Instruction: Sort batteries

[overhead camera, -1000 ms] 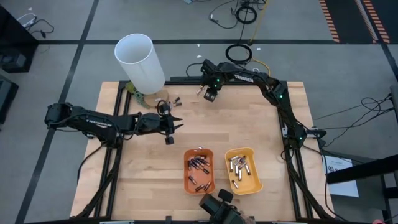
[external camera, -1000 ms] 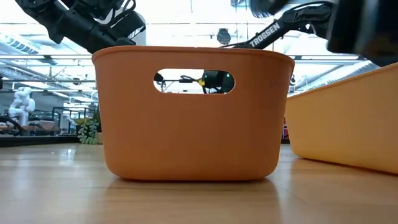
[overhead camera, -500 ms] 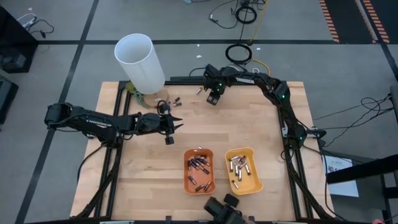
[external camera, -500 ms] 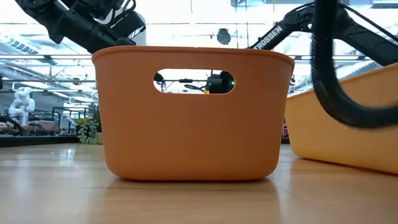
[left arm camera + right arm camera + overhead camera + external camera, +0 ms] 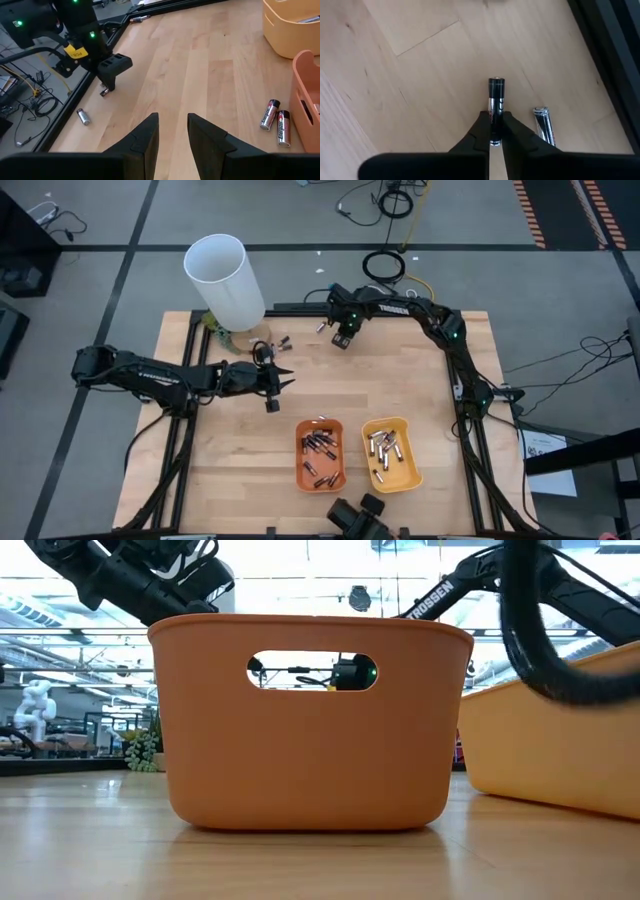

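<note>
My right gripper (image 5: 341,338) is near the table's far edge, nearly shut just above a dark battery (image 5: 496,107). A silvery battery (image 5: 543,125) lies on the wood beside it. More loose batteries (image 5: 284,340) lie near the white tube (image 5: 226,278). My left gripper (image 5: 281,384) hovers open over the middle of the table's left half, touching nothing. Dark cells fill the orange tray (image 5: 320,455) and silvery ones the yellow tray (image 5: 391,453). Two dark batteries (image 5: 276,120) lie on the table against the orange tray's wall. The dark battery lies on the wood just beyond my right gripper's two fingertips (image 5: 481,125). The fingers come from above, pointing down (image 5: 111,75).
The tall white tube stands at the far left corner, with a small green plant (image 5: 215,328) at its foot. A dark frame rail (image 5: 75,100) runs along the far edge, and one battery (image 5: 83,116) lies beside it. Bare wood lies between the grippers and the trays.
My right gripper has shifted slightly toward the table's right edge, come down and nearly closed just above the dark battery. A dark cable has swung in front of the low camera.
</note>
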Available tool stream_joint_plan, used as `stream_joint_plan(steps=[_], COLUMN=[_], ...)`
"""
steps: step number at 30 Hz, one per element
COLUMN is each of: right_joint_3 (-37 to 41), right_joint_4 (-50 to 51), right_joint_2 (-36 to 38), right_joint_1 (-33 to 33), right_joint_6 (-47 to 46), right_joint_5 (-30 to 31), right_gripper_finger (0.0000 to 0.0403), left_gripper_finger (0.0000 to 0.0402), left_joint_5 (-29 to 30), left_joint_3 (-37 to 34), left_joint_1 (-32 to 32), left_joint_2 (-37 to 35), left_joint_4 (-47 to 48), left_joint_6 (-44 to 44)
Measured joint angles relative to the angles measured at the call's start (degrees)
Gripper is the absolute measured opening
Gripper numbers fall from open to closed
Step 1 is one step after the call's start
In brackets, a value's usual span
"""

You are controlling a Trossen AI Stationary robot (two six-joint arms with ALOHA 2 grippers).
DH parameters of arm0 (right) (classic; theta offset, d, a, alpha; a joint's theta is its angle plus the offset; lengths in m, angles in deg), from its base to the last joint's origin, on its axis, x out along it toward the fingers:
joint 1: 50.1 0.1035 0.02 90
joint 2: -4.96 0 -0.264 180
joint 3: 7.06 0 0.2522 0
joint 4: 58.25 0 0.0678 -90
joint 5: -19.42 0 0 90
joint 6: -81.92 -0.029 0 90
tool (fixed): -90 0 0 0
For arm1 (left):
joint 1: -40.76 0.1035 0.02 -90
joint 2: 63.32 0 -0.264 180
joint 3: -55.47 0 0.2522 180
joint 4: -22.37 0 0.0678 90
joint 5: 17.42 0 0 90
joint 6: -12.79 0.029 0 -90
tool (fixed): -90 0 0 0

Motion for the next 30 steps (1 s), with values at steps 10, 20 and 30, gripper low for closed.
stream_joint_plan(steps=[10, 20, 30], right_joint_3=[-5.11, 1.19, 29.15], right_joint_4=[9.95, 15.78, 3.67], right_joint_2=[4.15, 21.65, 48.47], right_joint_1=[2.89, 9.65, 26.09], right_joint_6=[0.37, -4.63, -25.07], right_joint_5=[-0.06, -0.15, 0.51], right_gripper_finger=[0.0002, 0.0001, 0.0000], left_gripper_finger=[0.0113, 0.0113, 0.0113], left_joint_5=[-0.06, -2.14, -2.99], left_joint_3=[0.00, 0.00, 0.00], left_joint_1=[0.00, 0.00, 0.00], left_joint_2=[0.00, 0.00, 0.00], left_joint_4=[0.00, -0.22, -1.80], left_joint_6=[0.07, 0.17, -0.17])
